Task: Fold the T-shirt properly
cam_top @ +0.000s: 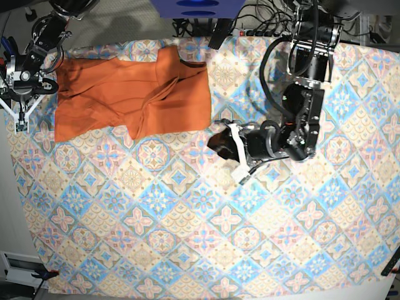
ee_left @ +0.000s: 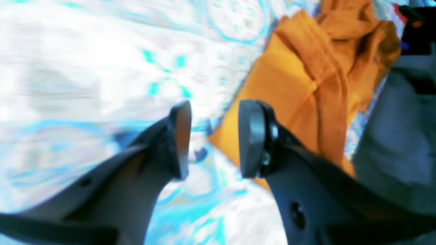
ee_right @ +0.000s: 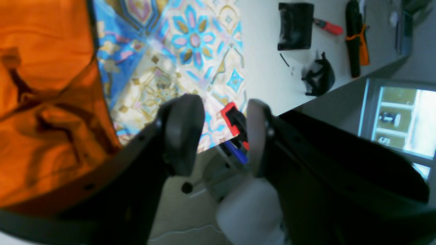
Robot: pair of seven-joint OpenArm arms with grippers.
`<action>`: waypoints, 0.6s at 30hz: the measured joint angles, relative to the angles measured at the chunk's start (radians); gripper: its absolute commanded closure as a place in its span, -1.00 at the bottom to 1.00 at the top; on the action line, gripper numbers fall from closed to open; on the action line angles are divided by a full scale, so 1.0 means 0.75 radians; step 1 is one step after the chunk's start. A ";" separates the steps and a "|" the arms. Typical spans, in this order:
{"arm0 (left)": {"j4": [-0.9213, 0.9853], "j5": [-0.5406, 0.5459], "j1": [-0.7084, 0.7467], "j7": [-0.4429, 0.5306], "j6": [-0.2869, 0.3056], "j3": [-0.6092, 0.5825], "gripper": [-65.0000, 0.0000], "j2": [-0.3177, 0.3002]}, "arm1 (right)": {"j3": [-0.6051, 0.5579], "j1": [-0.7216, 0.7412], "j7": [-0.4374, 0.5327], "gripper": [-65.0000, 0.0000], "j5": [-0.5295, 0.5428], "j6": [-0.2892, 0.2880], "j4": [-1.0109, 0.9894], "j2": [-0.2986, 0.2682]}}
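The orange T-shirt [cam_top: 125,94] lies partly folded and rumpled on the patterned tablecloth [cam_top: 187,219] at the back left. My left gripper [cam_top: 214,142] is low over the cloth just off the shirt's right edge. In the blurred left wrist view the left gripper [ee_left: 214,136] has its jaws apart with nothing between them, and a corner of the T-shirt [ee_left: 282,85] lies just beyond its right finger. At the table's left edge my right gripper [cam_top: 20,115] is beside the shirt's left side. In its own view the right gripper [ee_right: 221,136] is open and empty, with the T-shirt [ee_right: 44,51] to its left.
Cables and a blue box [cam_top: 197,7] crowd the back edge. Past the tablecloth's left edge the right wrist view shows a red clamp [ee_right: 231,117], black items [ee_right: 295,25], a red-handled tool [ee_right: 328,27] and a screen [ee_right: 398,115].
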State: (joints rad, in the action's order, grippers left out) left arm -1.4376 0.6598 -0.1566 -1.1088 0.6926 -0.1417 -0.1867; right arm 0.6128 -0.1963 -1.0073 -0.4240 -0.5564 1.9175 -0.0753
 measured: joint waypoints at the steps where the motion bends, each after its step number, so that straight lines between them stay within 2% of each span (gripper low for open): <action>1: -0.038 0.003 0.017 0.011 0.001 0.021 0.35 -0.026 | 0.010 0.027 -0.028 0.15 0.004 -0.044 -0.001 -0.001; 4: -0.104 0.008 0.096 0.011 0.005 0.105 0.35 -0.111 | 0.080 0.135 -0.150 -0.02 0.006 -0.208 -0.001 0.004; 7: -0.123 -0.020 0.188 -0.012 -0.001 0.196 0.35 -0.185 | 0.158 0.228 -0.320 -0.28 0.003 -0.196 -0.002 -0.010; 11: -0.126 -0.008 0.251 0.010 0.001 0.234 0.35 -0.206 | 0.131 0.251 -0.482 -0.56 0.001 -0.195 -0.012 -0.096; 13: -0.128 0.003 0.281 0.015 0.005 0.250 0.35 -0.214 | 0.093 0.249 -0.505 -0.64 -0.013 -0.194 -0.030 -0.112; 18: -0.128 -0.009 0.320 0.011 0.003 0.278 0.35 -0.224 | 0.060 0.251 -0.486 -0.66 0.013 -0.192 -0.119 -0.096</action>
State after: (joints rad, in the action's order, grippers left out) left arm -1.5337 0.6529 0.0837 -1.1004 0.6945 0.0669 -0.3546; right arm 0.6579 -0.0078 -1.3716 -0.4141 -0.7002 1.8282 -0.1474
